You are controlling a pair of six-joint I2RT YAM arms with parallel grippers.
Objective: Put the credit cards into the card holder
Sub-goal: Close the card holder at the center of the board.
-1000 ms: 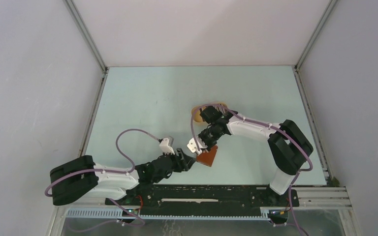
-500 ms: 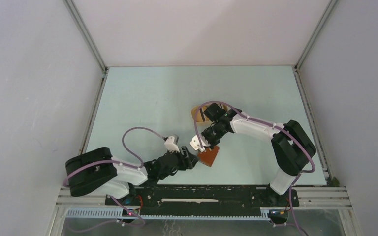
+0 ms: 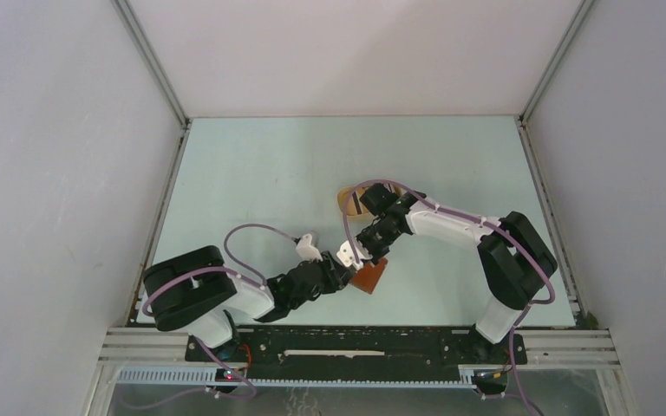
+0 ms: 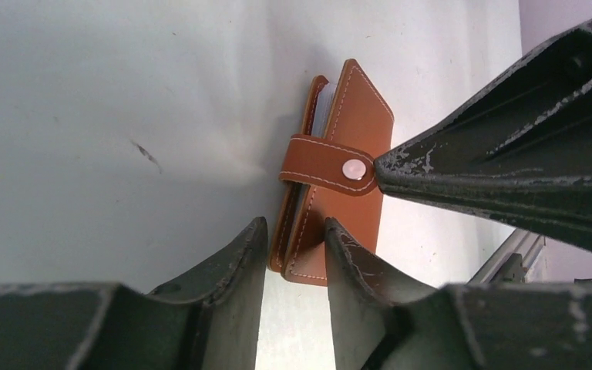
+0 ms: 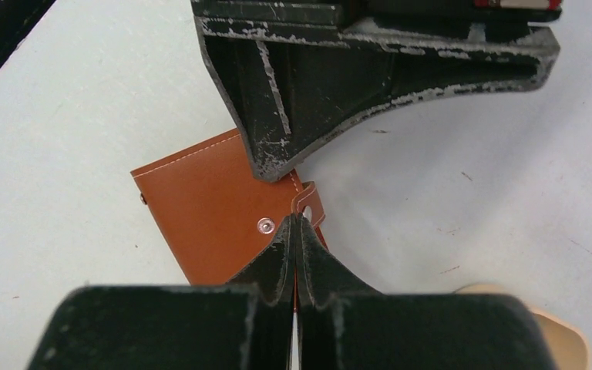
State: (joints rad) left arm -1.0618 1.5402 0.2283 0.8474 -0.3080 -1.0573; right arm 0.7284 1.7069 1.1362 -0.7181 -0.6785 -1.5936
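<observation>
On the desk [image 3: 251, 173], the card holder [image 3: 369, 276] lies with its covers nearly together. At its strap [image 4: 316, 166] we see the right pincer [image 5: 296, 223], tips pressed together. At its other end the left pincer [image 4: 297, 239] straddles one edge, jaws partly apart; we cannot tell whether they grip.
</observation>
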